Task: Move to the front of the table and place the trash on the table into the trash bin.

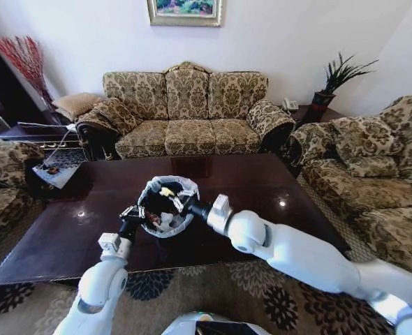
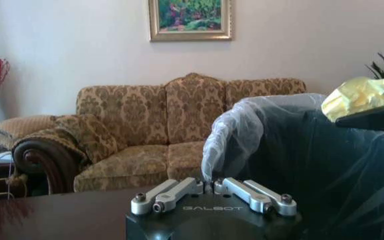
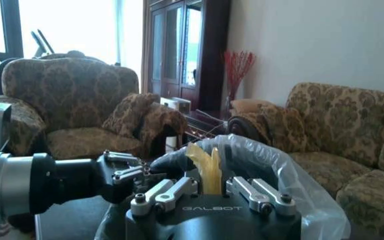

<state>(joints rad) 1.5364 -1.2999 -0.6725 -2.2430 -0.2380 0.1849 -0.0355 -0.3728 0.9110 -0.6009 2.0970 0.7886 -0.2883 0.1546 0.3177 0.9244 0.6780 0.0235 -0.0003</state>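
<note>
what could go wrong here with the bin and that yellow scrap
The left gripper grips only the trash bin's rim and liner, so the bin could tip or the bag slip off on the table. The right gripper holds the yellowish scrap over the bin's open mouth; released off-centre, it may catch on the liner or fall outside. The two grippers sit close and could collide.
</note>
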